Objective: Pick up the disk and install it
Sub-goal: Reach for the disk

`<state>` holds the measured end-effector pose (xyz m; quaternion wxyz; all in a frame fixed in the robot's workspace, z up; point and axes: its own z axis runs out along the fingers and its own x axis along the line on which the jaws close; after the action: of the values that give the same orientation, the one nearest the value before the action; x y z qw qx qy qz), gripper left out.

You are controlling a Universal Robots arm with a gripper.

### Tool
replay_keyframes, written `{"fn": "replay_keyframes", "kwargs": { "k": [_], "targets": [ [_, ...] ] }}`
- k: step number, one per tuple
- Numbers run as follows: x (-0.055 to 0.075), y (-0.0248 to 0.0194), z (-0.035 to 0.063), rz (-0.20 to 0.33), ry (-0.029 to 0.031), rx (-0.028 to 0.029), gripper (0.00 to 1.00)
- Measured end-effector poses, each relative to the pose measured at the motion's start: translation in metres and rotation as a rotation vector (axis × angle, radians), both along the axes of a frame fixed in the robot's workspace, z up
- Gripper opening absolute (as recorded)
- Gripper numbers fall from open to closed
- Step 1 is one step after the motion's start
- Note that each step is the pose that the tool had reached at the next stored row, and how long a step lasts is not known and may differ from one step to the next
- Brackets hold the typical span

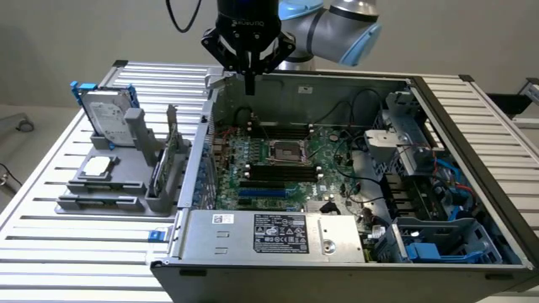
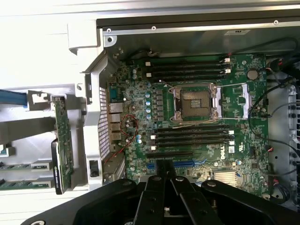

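exterior view: one arm (image 1: 337, 28) carries one gripper (image 1: 250, 90), which hangs at the upper centre of the frame, above the rear wall of one open computer case (image 1: 471, 158). its two fingers are pressed together and hold nothing. one disk (image 1: 110, 117), edged by a blue frame, stands upright in one grey rack (image 1: 101, 202) at the upper left of the frame, well apart from the gripper. the rack also bears one small square chip (image 1: 97, 165) and one card (image 1: 173, 154) standing on edge. inside the case lie one motherboard (image 1: 286, 158) with one cpu socket (image 1: 284, 150), one labelled power-supply box (image 1: 278, 233) at the lower centre, and one blue drive cage (image 1: 446, 243) at the lower right. wrist view: the gripper (image 2: 165, 164) sits over the motherboard (image 2: 197, 108). rack and case rest on one slatted metal table (image 1: 50, 252). a plain pale wall (image 1: 84, 31) stands behind.
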<state>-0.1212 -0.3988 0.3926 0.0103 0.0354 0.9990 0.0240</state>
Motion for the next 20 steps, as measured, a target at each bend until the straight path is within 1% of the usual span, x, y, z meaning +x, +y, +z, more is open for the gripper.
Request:
{"fn": "replay_keyframes", "kwargs": {
  "k": [4,5,12,15,20],
  "targets": [
    [-0.001,0.0000,-0.0001,0.000,-0.0001,0.0001,0.11],
    [-0.004,0.0002,0.0000,0.000,0.0002,0.0001,0.11],
    [-0.035,0.0015,-0.0003,0.000,-0.0004,0.0020,0.11],
    [-0.049,0.0023,-0.0027,0.000,-0.0003,0.0019,0.11],
    [-0.072,0.0051,-0.0082,0.000,-0.0003,0.0018,0.11]
  ]
}}
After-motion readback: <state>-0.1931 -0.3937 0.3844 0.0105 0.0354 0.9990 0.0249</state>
